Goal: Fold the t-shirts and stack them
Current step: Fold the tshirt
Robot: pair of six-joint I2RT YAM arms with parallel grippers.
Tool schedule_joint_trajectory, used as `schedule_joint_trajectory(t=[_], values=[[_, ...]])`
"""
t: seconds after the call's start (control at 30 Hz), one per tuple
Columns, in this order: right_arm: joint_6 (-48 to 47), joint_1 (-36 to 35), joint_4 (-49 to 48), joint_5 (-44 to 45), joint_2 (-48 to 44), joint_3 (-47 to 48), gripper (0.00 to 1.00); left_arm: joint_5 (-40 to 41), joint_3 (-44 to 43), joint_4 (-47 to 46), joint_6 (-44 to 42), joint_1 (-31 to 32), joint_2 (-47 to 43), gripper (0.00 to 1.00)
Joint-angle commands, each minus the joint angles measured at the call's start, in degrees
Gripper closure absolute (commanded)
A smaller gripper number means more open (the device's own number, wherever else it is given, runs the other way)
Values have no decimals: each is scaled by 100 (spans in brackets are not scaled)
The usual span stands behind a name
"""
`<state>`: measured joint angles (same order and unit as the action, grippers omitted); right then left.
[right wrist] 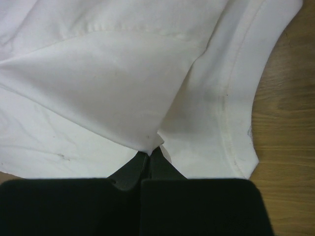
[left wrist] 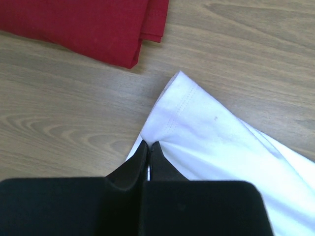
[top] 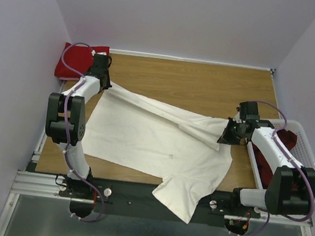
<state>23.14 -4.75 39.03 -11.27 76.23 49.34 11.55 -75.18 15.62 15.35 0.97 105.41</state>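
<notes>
A large cream-white t-shirt (top: 154, 143) lies spread across the wooden table, one part hanging over the near edge. My left gripper (top: 103, 84) is shut on the shirt's far-left corner (left wrist: 187, 105), pinching the cloth between its tips (left wrist: 148, 145). On the right side my right gripper (top: 228, 133) is shut on a fold of the same shirt (right wrist: 123, 83), with its tips (right wrist: 149, 153) closed on the cloth. A folded bright red t-shirt (top: 74, 60) lies at the far left corner, also seen in the left wrist view (left wrist: 83, 24). A dark red t-shirt (top: 283, 146) lies in the basket.
A white plastic lattice basket (top: 312, 171) stands at the table's right edge, under my right arm. Lilac walls close in the table on the left, back and right. Bare wood (top: 196, 82) shows behind the shirt.
</notes>
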Motion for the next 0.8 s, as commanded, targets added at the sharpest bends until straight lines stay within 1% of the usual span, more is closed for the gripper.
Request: schedule_joint_trajectory(t=[0.0,0.2,0.57,0.77], values=[[24,53,167,221,190,-179,99,251,100,55,-68,17,173,100],[16,45,79,292,358,-293,99,532,258,187,-24,43,279,100],[-11,54,61,309,305,-302,99,822,416,337,90,122,349,100],[-11,54,61,424,244,-311,99,1015,495,372,134,122,156,100]])
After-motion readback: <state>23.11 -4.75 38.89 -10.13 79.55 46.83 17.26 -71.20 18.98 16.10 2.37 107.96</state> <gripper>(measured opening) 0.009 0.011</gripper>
